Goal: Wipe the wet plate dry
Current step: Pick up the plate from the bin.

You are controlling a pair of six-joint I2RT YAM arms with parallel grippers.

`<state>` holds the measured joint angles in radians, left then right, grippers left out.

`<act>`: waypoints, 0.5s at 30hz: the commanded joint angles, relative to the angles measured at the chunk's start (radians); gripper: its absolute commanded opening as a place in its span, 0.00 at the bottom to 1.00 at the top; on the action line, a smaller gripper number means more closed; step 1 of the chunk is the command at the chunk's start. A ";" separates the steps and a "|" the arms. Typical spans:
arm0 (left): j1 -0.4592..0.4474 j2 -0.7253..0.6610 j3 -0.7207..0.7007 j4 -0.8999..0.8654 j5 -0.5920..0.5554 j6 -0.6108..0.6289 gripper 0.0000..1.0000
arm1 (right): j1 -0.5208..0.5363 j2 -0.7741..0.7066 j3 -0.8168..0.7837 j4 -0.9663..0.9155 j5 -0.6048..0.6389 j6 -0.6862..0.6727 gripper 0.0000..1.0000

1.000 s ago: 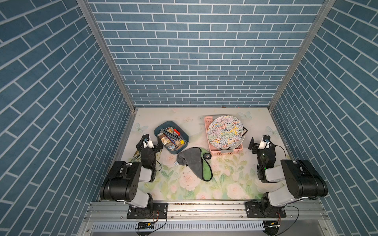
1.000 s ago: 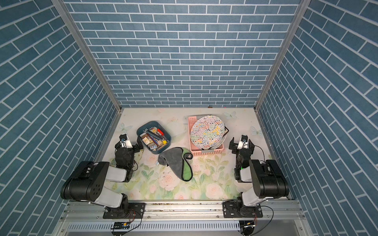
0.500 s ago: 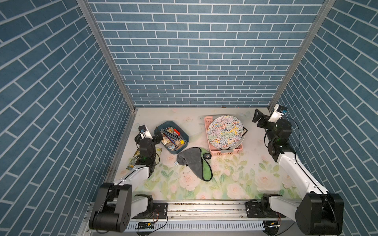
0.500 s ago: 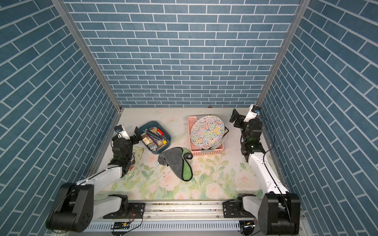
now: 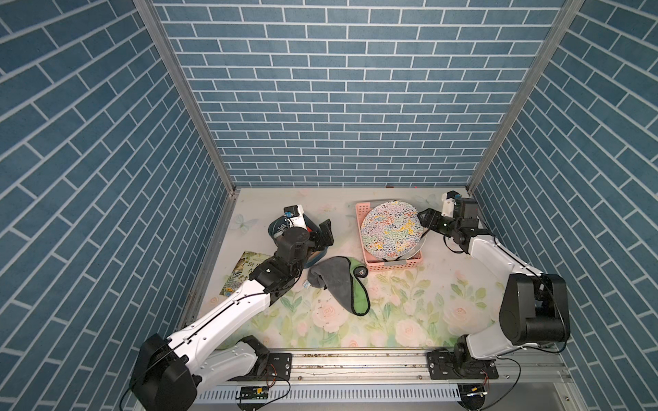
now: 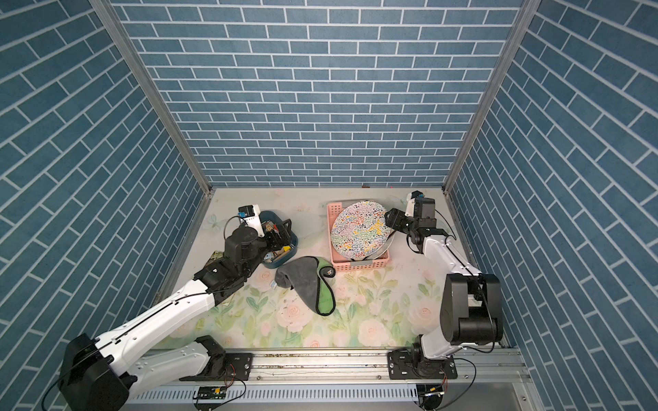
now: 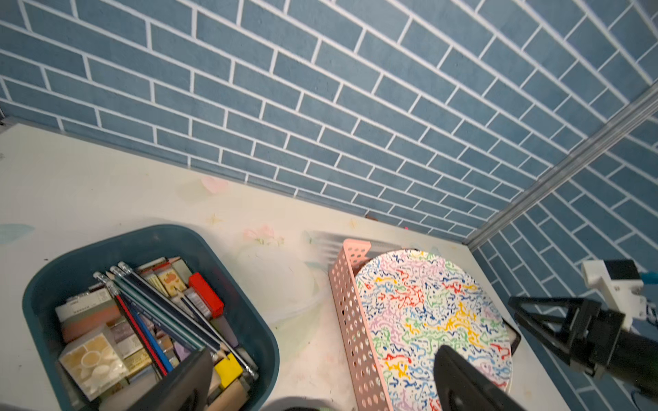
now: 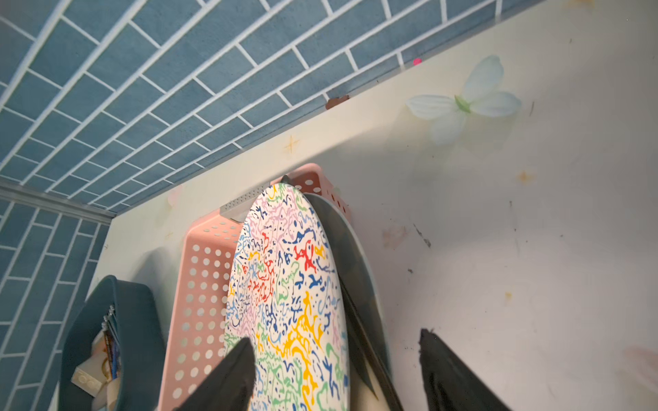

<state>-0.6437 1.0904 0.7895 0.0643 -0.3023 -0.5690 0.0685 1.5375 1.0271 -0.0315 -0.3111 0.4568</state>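
**Mia:** Where is the plate?

**Tom:** The plate [image 5: 391, 229] is in the pink basket [image 5: 397, 266]. It leans on its edge and does not lie flat. It has squiggles of many colours on its face. I can't tell if it is wet.

**Mia:** Is it alone in there?

**Tom:** No. A grey plate [image 8: 341, 249] leans right behind it in the basket.

**Mia:** What about the right gripper?

**Tom:** The right gripper [image 8: 334, 338] is up at the plate's rim, on the side of the basket away from the bin [image 7: 245, 313]. Its jaws are apart. One finger [image 8: 231, 373] is in front of the painted face, and the other is behind both plates. There is a gap between that back finger and the plates. It is not squeezing anything.

**Mia:** And the left gripper?

**Tom:** The left gripper [image 7: 324, 348] hangs above the bin, on the part nearest the basket. Its jaws are spread wide and nothing is in them. The bin is blue, full of pencils and small boxes. It sits near the basket but does not touch it.

**Mia:** Where is the cloth?

**Tom:** The cloth [image 5: 338, 281] is grey and green. It lies bunched up on the table [image 5: 409, 320], just beside the basket's front corner, the one nearest the bin. Neither gripper touches it.

**Mia:** Anything else?

**Tom:** A book [image 5: 245, 267] lies flat on the table. From the basket, it is out past the bin. The left arm covers part of it.
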 commanded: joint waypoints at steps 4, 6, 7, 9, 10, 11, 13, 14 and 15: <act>-0.012 0.008 -0.028 -0.039 -0.028 -0.011 1.00 | 0.003 0.036 0.040 -0.045 -0.008 -0.030 0.58; -0.013 0.011 -0.032 -0.037 -0.033 -0.011 1.00 | 0.003 0.018 0.028 -0.028 0.003 -0.030 0.57; -0.013 0.014 -0.033 -0.035 -0.035 -0.011 1.00 | 0.004 0.001 0.020 -0.011 0.007 -0.030 0.56; -0.013 0.016 -0.038 -0.030 -0.039 -0.012 1.00 | 0.009 -0.031 0.002 0.024 -0.004 -0.039 0.55; -0.013 0.018 -0.041 -0.027 -0.039 -0.013 1.00 | 0.014 -0.046 -0.002 0.033 -0.013 -0.045 0.52; -0.013 0.022 -0.043 -0.022 -0.039 -0.015 1.00 | 0.018 -0.051 -0.002 0.034 -0.017 -0.048 0.47; -0.014 0.026 -0.045 -0.016 -0.035 -0.016 1.00 | 0.026 -0.050 0.003 0.021 -0.019 -0.049 0.36; -0.015 0.030 -0.043 -0.015 -0.035 -0.018 1.00 | 0.028 -0.047 0.000 0.017 -0.018 -0.047 0.34; -0.016 0.031 -0.042 -0.013 -0.035 -0.018 1.00 | 0.030 -0.043 -0.004 0.016 -0.015 -0.040 0.34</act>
<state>-0.6529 1.1164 0.7555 0.0418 -0.3214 -0.5808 0.0879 1.5070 1.0351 -0.0216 -0.3164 0.4297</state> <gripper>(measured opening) 0.998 0.348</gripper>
